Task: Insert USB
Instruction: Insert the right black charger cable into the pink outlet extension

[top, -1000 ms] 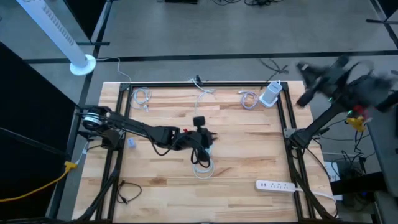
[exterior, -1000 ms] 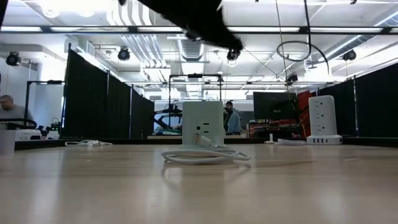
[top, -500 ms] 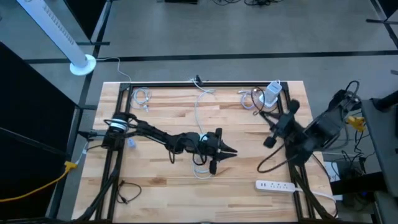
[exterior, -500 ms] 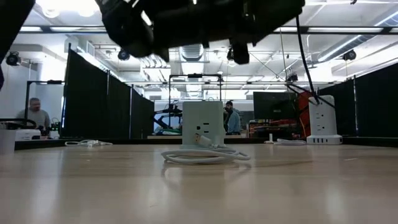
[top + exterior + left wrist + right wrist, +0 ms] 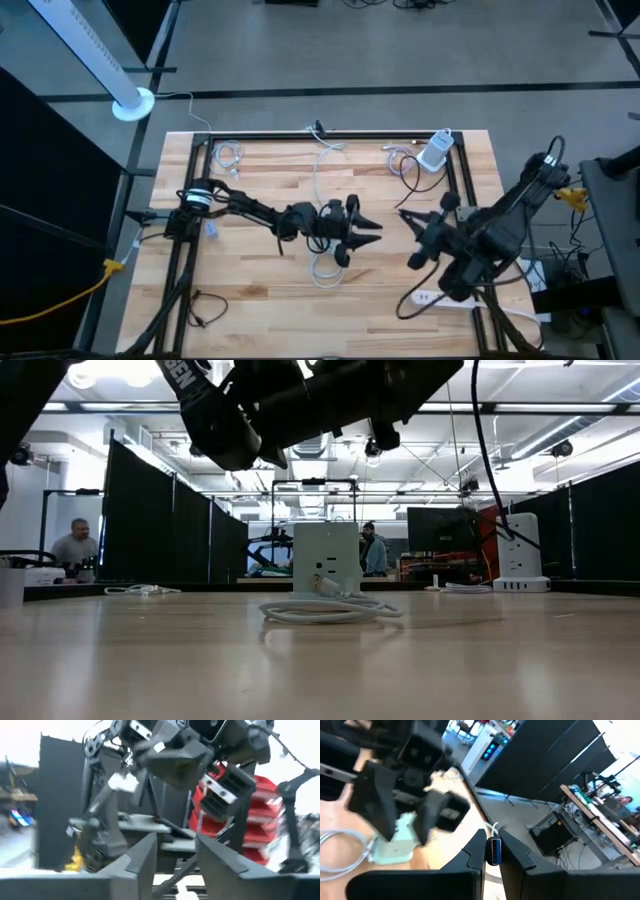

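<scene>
Not inserted yet. The right tool (image 5: 492, 851) is pinched shut on the USB plug (image 5: 493, 849); the metal end pokes out between the fingertips, clear of everything. In the high view the right tool (image 5: 407, 215) hangs over the counter (image 5: 250, 290) to the right of the white outlet cube (image 5: 326, 560), well apart from it. The cube stands mid-counter with a coiled white cable (image 5: 325, 610) lying just in front of it; low view shows its face with sockets, nothing from the right arm near them.

Left tool (image 5: 370, 232) sits just right of the cube, above it, fingers (image 5: 142, 857) spread and empty, pointing toward the right arm.

Judgement: the pick-up is done; carrying the plug to the cube, lining it up with a port and pushing it in are all left. Can't tell which port is the target.
</scene>
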Motion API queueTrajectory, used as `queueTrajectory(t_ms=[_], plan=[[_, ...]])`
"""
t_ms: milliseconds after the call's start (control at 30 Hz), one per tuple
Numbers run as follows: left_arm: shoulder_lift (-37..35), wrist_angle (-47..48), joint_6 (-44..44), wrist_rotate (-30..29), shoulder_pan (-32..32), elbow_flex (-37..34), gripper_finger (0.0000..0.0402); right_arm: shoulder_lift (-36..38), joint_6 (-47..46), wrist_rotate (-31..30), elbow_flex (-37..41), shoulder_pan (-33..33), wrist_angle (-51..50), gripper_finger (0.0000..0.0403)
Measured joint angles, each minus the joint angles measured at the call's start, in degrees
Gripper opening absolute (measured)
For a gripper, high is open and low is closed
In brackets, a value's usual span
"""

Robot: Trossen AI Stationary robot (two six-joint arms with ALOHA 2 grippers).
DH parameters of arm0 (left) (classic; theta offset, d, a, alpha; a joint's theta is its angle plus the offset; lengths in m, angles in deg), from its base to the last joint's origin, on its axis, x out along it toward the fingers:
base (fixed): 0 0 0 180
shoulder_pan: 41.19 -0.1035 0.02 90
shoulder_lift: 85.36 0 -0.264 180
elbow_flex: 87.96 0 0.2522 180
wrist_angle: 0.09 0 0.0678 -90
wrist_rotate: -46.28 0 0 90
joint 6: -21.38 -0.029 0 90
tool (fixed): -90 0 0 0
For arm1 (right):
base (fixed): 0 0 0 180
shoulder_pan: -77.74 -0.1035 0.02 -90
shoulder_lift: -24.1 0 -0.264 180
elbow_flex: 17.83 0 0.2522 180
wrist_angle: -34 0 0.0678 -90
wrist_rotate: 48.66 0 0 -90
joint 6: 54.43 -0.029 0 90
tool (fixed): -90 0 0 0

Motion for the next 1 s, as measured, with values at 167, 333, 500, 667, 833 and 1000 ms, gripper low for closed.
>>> queueTrajectory(t_ms=[167, 333, 500, 667, 833, 1000], plan=[[0.0, -0.1, -13.2, -1.0, 0.0, 0.0, 0.0183, -1.9, -0.4, 1.0, 0.0, -0.1, 1.3, 0.002], [0.0, 1.4, -16.5, -1.8, -0.6, 1.6, 0.0206, -2.6, -0.7, 4.0, 0.0, -0.1, 2.7, 0.002], [0.0, 11.7, -18.0, -1.9, -0.7, 6.4, 0.0209, -2.7, 2.0, 7.1, 0.0, 0.0, 5.6, 0.002], [0.0, 18.2, -19.5, -1.9, -0.8, 9.7, 0.0191, -2.6, 5.8, 7.5, 0.0, -0.1, 9.0, 0.002], [0.0, 18.2, -19.4, -1.9, -0.8, 10.2, 0.0126, -2.6, 5.3, 7.9, 0.0, -0.1, 9.0, 0.002], [0.0, 18.3, -19.5, -1.4, -0.7, 9.6, 0.0016, -2.6, 4.8, 7.9, 0.0, 0.0, 8.8, 0.002]])
